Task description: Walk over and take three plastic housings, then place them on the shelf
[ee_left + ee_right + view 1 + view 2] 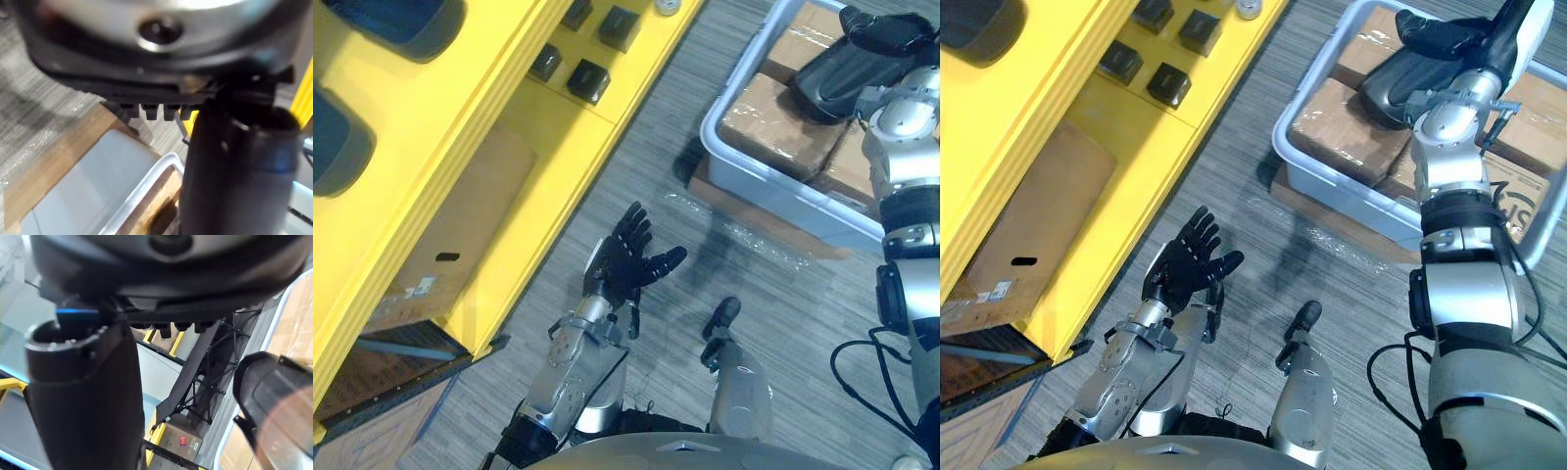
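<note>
Floor: grey striped carpet, seen from above.

Yellow shelf: set along the floor's left side. Four small black boxes are stood on one of its levels, near the outer edge. A brown cardboard box with a slot handle is stored on the same level.

Tote: pale blue-grey plastic with a white rim, placed on a wooden board on the floor, well apart from the shelf. It is packed with cardboard boxes wrapped in clear film.

Plastic housing: one black, glossy, elongated moulded piece with rounded edges. It is laid tilted on top of the wrapped boxes inside the tote, toward the tote's far side.

Right hand: held open above the tote, clear of the plastic housing. Its fingers are not closed round the piece.

Left hand: held over bare floor between shelf and tote, fingers straight and spread, nothing carried.
</note>
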Controlling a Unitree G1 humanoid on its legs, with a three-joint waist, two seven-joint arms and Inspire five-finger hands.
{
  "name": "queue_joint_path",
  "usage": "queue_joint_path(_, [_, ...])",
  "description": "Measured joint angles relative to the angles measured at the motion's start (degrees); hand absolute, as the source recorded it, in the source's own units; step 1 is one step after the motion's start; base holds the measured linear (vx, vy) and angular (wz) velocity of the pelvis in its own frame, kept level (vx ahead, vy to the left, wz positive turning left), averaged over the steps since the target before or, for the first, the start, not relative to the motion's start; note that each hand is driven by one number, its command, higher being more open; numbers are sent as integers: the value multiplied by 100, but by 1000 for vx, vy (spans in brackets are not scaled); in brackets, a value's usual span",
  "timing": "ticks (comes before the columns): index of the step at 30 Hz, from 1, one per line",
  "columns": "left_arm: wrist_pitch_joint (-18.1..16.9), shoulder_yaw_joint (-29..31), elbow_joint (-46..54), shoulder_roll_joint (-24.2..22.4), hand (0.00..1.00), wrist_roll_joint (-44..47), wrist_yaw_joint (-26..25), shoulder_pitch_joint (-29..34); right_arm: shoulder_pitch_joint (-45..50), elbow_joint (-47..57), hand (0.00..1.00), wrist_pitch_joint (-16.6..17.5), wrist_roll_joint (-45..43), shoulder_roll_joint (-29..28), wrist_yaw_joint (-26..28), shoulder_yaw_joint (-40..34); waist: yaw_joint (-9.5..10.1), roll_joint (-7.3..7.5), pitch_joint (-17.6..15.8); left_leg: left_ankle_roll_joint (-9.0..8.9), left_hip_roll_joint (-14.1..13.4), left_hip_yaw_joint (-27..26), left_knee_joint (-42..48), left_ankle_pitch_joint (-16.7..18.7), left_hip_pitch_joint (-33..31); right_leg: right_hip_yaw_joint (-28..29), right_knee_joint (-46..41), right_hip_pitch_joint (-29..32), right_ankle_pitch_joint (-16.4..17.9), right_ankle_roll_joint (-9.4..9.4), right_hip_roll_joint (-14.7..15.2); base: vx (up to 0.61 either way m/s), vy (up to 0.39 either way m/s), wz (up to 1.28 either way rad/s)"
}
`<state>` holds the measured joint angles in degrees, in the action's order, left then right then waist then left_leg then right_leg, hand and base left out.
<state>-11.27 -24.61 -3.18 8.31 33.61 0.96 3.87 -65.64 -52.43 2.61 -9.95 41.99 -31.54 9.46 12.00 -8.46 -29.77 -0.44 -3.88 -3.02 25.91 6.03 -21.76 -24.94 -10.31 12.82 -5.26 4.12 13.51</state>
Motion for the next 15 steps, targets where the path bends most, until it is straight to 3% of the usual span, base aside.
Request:
queue_joint_path(4, [-58, -64, -167, 7, 100, 2, 0, 87, -62, -434, 100, -57, -420, 17, 38, 32, 85, -142, 7, 29, 103, 136, 16, -46, -106, -156, -126, 40, 70, 24, 106, -14, 41, 23])
queue_joint_path(10, [-137, -273, -323, 34, 100, 63, 1, 114, -77, -1132, 100, -731, -1067, 21, 106, 25, 212, -167, 23, 37, 128, 178, 76, -59, -216, -193, -295, 157, 159, 3, 170, -13, 32, 6])
queue_joint_path(15, [-142, -456, -551, -96, 100, 258, -5, 105, -98, -1501, 100, -1013, -1244, 341, 102, 17, 352, -383, 168, 37, 138, 229, 193, -61, -482, -224, -489, 419, 230, -42, 247, -43, 42, 4])
